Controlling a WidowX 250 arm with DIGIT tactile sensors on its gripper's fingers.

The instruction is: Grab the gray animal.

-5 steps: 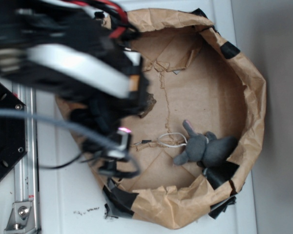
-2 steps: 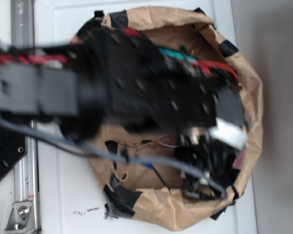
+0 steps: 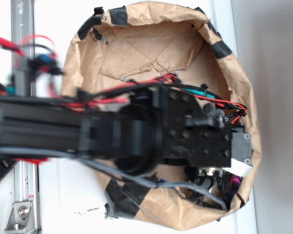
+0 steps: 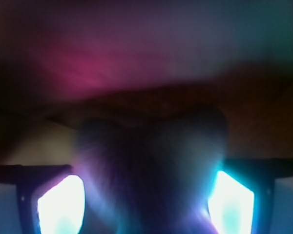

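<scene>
In the exterior view my black arm reaches across the brown paper bowl (image 3: 244, 83). It covers the lower right part of the bowl, so the gray animal is hidden there. My gripper (image 3: 216, 184) points down by the bowl's lower right wall. In the wrist view a blurred dark gray furry shape, the gray animal (image 4: 151, 151), fills the space between my two glowing fingertips (image 4: 58, 207). My gripper (image 4: 145, 207) stands wide apart with one finger on each side of the animal. I cannot tell whether the fingers touch it.
The bowl's crumpled paper walls are patched with black tape (image 3: 124, 192) and rise close around the gripper. A metal rail (image 3: 22, 204) runs down the left side of the white table. Red and grey cables (image 3: 219, 102) hang off the arm.
My arm has swung from the bowl's left side to its lower right and come down over the gray animal, which now is covered in the exterior view.
</scene>
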